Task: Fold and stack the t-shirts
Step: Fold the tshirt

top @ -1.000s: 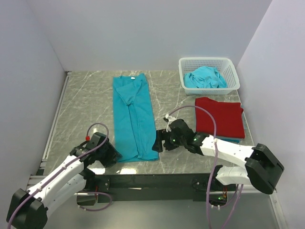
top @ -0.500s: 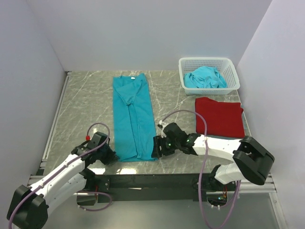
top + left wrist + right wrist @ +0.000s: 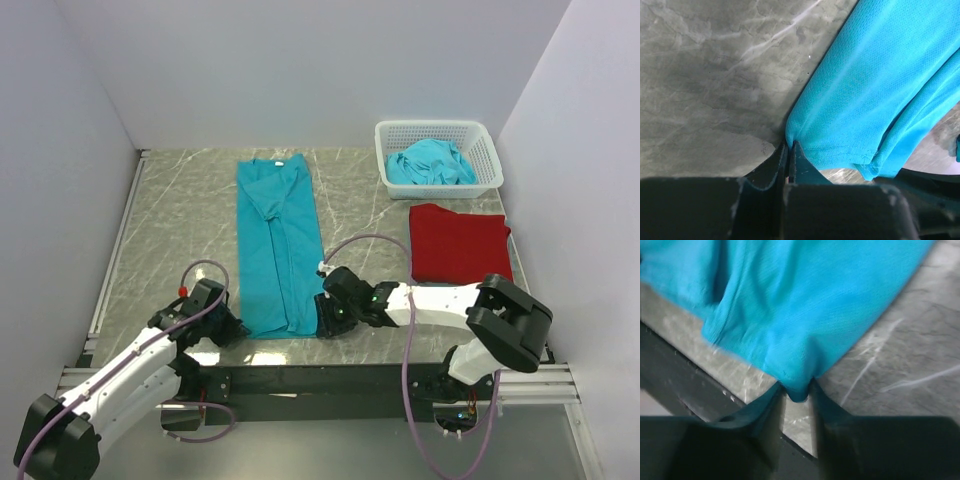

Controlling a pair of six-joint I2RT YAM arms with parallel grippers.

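Note:
A teal t-shirt (image 3: pixel 275 240), folded into a long strip, lies flat on the marble table (image 3: pixel 180 220). My left gripper (image 3: pixel 232 325) is shut on its near left corner; in the left wrist view the gripper (image 3: pixel 789 145) pinches the hem of the cloth (image 3: pixel 875 90). My right gripper (image 3: pixel 325 320) is at the near right corner. In the right wrist view the gripper (image 3: pixel 797 390) has its jaws close on either side of the corner of the cloth (image 3: pixel 790 305), with a gap still between them. A folded red t-shirt (image 3: pixel 460 245) lies to the right.
A white lattice basket (image 3: pixel 480 135) at the back right holds a crumpled teal t-shirt (image 3: pixel 430 162). White walls enclose the table on the left, back and right. The table's near edge and a black rail (image 3: pixel 300 378) run just in front of both grippers.
My left gripper has shut on the shirt's near left corner. My right gripper has moved left to the near right corner, and its jaws have narrowed around it.

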